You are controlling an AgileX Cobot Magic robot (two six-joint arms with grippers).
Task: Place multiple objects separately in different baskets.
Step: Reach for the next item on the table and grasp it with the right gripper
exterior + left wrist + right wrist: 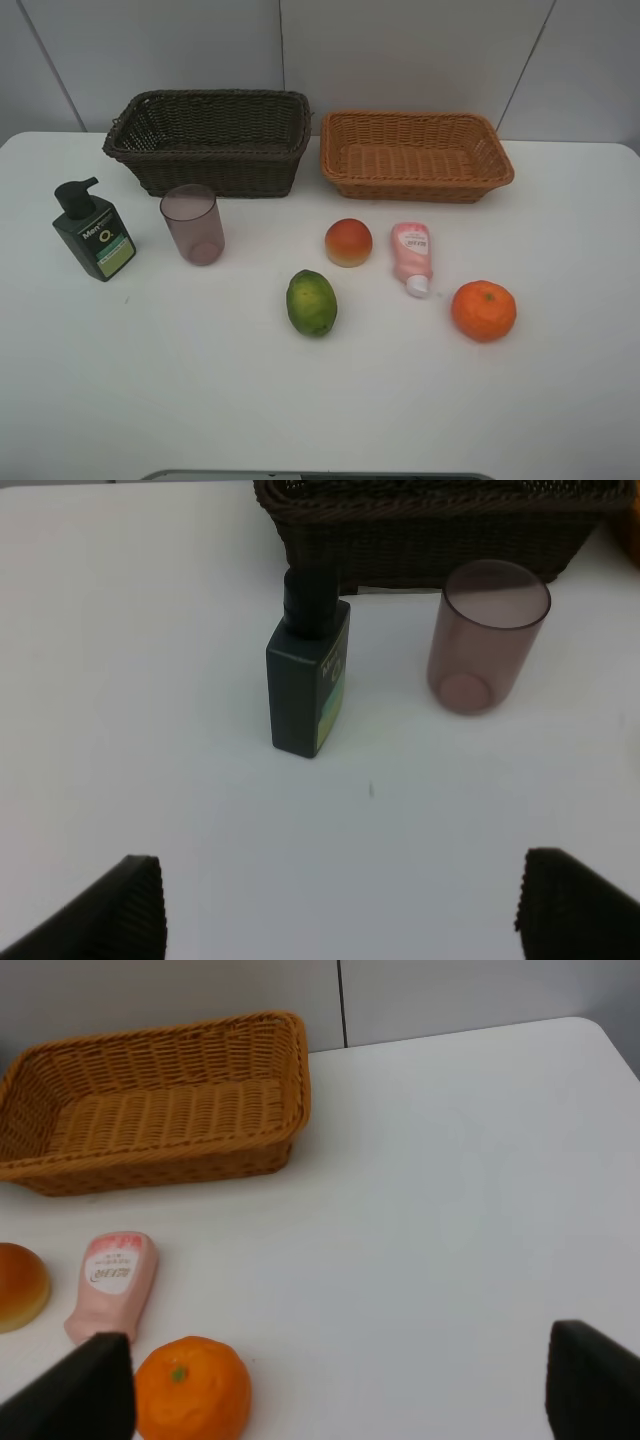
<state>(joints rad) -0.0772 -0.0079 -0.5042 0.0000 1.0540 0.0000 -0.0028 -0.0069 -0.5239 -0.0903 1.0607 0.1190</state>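
Left gripper [338,905], right gripper [335,1385]: jaws wide, empty. Bottle [308,680] likely rigid, weighty; grasp flat sides. Cup [487,635] probably light, slick.

Left gripper [340,880]: two matte black fingers [105,915] with finely ribbed inner edges. Right gripper [340,1350]: two matching black, wedge-shaped fingers [85,1390], ribbing less distinct.

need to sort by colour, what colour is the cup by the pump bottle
Translucent mauve-pink cup, clearest in the left wrist view.
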